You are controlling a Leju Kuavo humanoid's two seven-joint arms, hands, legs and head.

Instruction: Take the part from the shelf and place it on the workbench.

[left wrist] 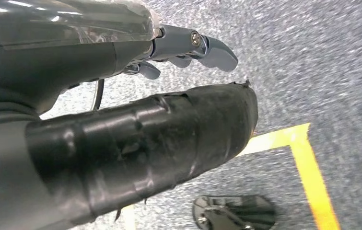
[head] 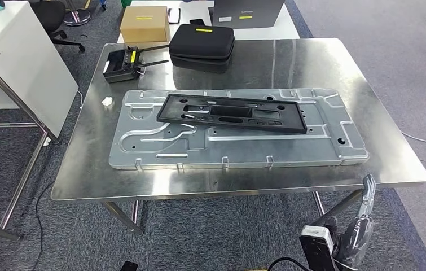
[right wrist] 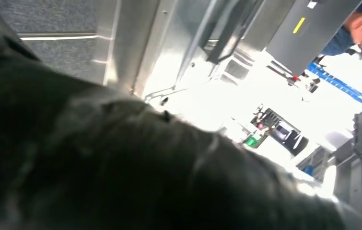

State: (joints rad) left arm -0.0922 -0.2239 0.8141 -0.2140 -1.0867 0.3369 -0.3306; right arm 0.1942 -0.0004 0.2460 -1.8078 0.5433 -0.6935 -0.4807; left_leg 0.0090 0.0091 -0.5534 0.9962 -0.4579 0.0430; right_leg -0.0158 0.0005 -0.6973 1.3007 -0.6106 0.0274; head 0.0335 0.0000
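Two hands are ours to report. Our right hand (head: pixel 363 220) sits at the lower right of the head view, below the near edge of the workbench (head: pixel 86 169), its fingers pointing up toward the table rim; whether they are apart or curled we cannot tell, and the right wrist view is too dark and blurred to help. In the left wrist view our left hand (left wrist: pixel 169 52) hangs over grey carpet (left wrist: pixel 322 62) marked with yellow tape (left wrist: pixel 308 167); its fingers (left wrist: pixel 212 48) look loosely extended with nothing in them, a thick black-wrapped thumb (left wrist: pixel 169 139) apart beneath them.

On the workbench, in the middle of the head view, the black part (head: pixel 233 113) lies flat on a large stamped metal panel (head: pixel 143 141), slightly skewed to it. Toward the upper centre rest a black zip case (head: pixel 202 46) and, to its left, a black controller with antennas (head: pixel 123 61). A cardboard box (head: pixel 144 23) sits on a white table (head: pixel 199 11) behind. A small white scrap (head: pixel 107 101) lies near the panel's left end.
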